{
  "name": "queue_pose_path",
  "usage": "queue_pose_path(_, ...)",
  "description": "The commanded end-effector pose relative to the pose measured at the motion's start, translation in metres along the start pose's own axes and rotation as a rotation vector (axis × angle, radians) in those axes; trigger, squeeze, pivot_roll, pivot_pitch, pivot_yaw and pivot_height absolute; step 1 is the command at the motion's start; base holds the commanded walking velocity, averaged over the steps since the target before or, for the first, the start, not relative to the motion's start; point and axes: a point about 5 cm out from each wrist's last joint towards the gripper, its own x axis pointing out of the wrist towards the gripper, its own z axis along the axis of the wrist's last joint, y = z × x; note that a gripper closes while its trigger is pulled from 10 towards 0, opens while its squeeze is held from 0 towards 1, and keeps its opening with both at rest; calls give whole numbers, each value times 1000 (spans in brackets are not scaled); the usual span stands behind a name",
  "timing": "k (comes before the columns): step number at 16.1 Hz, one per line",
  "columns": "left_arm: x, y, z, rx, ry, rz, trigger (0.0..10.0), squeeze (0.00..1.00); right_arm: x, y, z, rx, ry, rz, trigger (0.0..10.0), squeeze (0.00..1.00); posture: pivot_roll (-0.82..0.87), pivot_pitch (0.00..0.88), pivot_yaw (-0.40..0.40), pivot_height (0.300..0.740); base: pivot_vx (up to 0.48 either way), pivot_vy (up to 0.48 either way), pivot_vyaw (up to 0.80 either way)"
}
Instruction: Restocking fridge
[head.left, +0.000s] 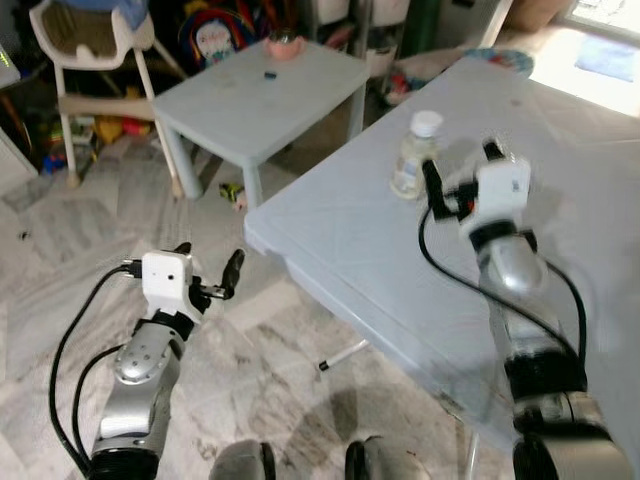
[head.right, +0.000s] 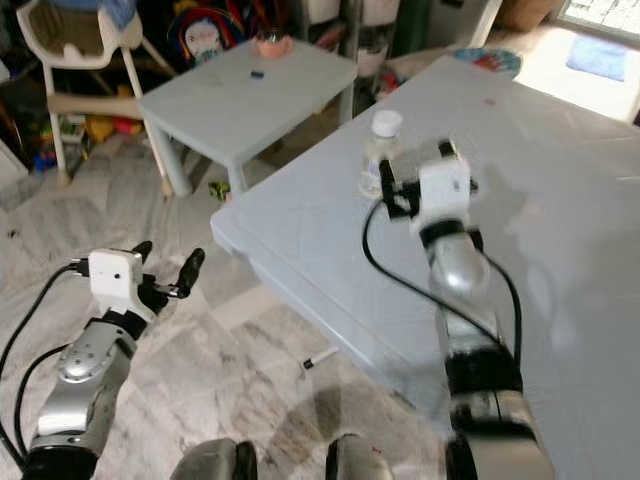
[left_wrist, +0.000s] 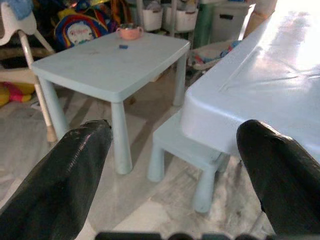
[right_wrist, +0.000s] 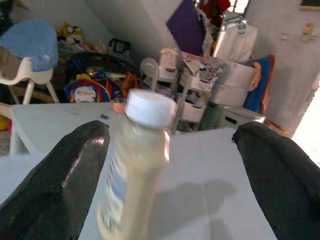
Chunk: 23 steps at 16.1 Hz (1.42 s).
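- Stood before a big pale table (head.left: 340, 250) on the right, its near-left corner jutting toward a marble floor (head.left: 60, 240).
- Farther left, a small pale-blue table (head.left: 255, 95), with a pink bowl (head.left: 285, 44) at its far edge and a small dark piece (head.left: 270, 74) near the bowl.
- At far left, a white high chair (head.left: 90, 45); beside it a colourful bag (head.left: 215, 40) and toys against the wall.
- Beyond, white drawer units (right_wrist: 192, 97) and stacked bins (right_wrist: 235, 80), seen from the right wrist.
- Under the big table's near-left edge, a low pale stool (left_wrist: 187, 150), seen from the left wrist.
- Bottle (head.left: 414, 153) upright on the big table toward its far-left part: clear, pale yellowish contents, white cap, a label too blurred to read.
- Nothing else on the table close to the bottle.
- Right gripper (head.left: 459, 178) raised over the table just near-right of the bottle, fingers spread wide, not touching it; in the wrist view the bottle lined up closer to one finger (right_wrist: 55, 175) than the other.
- Left gripper (head.left: 208, 268) at about table-top height, left of the big table, fingers apart and gripping nothing.
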Motion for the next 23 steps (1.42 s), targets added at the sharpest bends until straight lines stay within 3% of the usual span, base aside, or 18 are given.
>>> queue_pose_path(1, -3, 2, 3, 17, 0, 2, 10000, 0, 5, -2, 5, 5, -23, 4, 10000, 12, 46, 121, 32, 740, 0, 0, 0)
queue_pose_path(7, -9, 6, 5, 38, 20, 7, 10000, 0, 35, -6, 18, 28, -47, 31, 10000, 0, 93, 131, 38, 740, 0, 0, 0)
queue_pose_path(19, -22, 11, 3, 63, 63, 16, 10000, 0, 61, -3, 18, 110, 22, 67, 10000, 0, 133, 167, 46, 740, 0, 0, 0)
queue_pose_path(21, -25, 12, 3, 66, 71, 20, 10000, 0, 64, -2, 18, 131, 34, 74, 1059, 0, 142, 175, 48, 740, 0, 0, 0)
queue_pose_path(22, -27, 12, 3, 68, 76, 21, 10000, 0, 65, -2, 20, 128, 34, 77, 0, 0, 142, 176, 49, 740, 0, 0, 0)
queue_pose_path(23, -27, 13, 3, 69, 78, 22, 10000, 0, 66, -2, 20, 126, 30, 79, 0, 0, 141, 177, 50, 740, 0, 0, 0)
